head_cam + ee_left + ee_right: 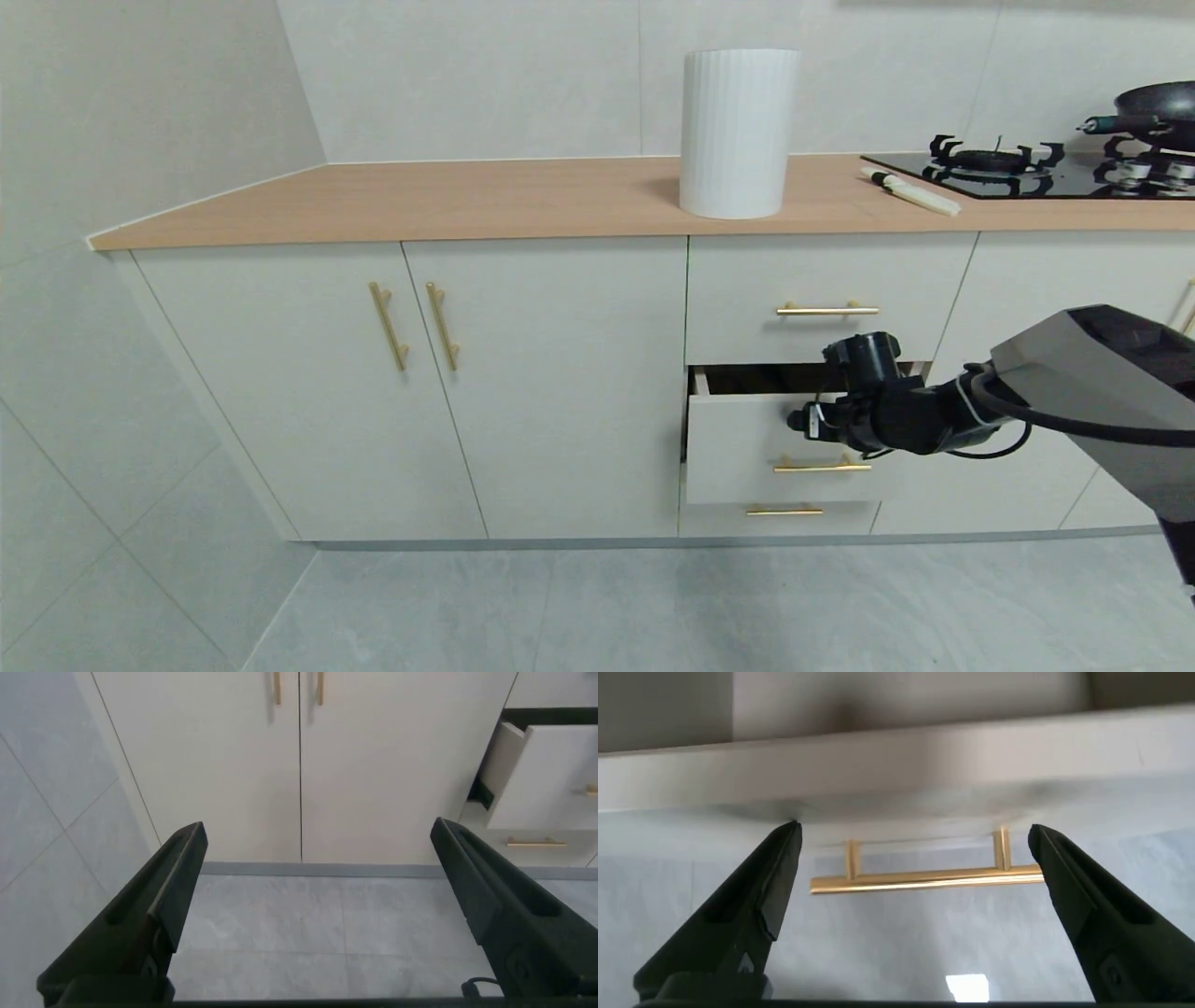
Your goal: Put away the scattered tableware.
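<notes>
Pale tiled walls (467,75) meet a wooden countertop (467,201) over cream cabinets (560,392) with brass handles (387,327). One drawer (738,439) stands pulled out, a black hob (1027,177) sits at right, grey floor tiles (653,607) below.

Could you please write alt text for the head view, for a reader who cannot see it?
The right end effector is at the front of the partly open middle drawer, just above its gold handle. On the wooden counter above are a tall white ribbed canister and a pale utensil lying beside the hob.
</notes>
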Robot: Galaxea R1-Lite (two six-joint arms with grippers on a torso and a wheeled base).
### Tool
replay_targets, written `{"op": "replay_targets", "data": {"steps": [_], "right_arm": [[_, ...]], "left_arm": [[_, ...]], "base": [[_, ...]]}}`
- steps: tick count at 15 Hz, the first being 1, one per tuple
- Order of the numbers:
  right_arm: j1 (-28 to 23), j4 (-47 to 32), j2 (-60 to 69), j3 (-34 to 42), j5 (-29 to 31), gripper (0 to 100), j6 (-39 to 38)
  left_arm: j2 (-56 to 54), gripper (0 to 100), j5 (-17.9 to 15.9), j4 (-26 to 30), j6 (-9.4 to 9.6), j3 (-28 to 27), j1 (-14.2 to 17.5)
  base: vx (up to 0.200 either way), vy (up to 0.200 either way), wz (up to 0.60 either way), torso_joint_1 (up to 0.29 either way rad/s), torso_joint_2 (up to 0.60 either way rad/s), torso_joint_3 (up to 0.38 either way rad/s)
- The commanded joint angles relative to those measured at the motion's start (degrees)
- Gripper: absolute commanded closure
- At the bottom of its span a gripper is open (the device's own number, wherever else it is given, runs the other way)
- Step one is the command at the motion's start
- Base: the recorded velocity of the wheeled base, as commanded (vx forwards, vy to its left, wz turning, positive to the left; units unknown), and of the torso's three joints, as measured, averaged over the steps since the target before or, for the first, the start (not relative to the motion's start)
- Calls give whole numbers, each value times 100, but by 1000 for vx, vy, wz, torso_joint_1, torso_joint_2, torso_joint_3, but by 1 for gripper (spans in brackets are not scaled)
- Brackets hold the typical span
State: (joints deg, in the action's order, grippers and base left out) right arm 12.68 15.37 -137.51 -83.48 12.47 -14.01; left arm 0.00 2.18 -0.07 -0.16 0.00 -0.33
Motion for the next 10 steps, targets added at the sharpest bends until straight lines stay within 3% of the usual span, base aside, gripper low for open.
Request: {"op": "replay_targets", "data": {"steps": [1, 6, 10], "right_arm": [[-37, 256, -382, -116, 54, 0, -23], [-81, 537, -654, -362, 221, 0, -225], [-152, 537, -1094, -1091, 616, 0, -586]], "left_arm": [[0, 0, 2, -1, -2, 0, -2], [0, 0, 2, -1, -2, 0, -2], [0, 0, 2, -1, -2, 0, -2]], "base": [[0, 0, 0, 0, 0, 0], [0, 0, 0, 0, 0, 0], [0, 0, 0, 0, 0, 0]]}}
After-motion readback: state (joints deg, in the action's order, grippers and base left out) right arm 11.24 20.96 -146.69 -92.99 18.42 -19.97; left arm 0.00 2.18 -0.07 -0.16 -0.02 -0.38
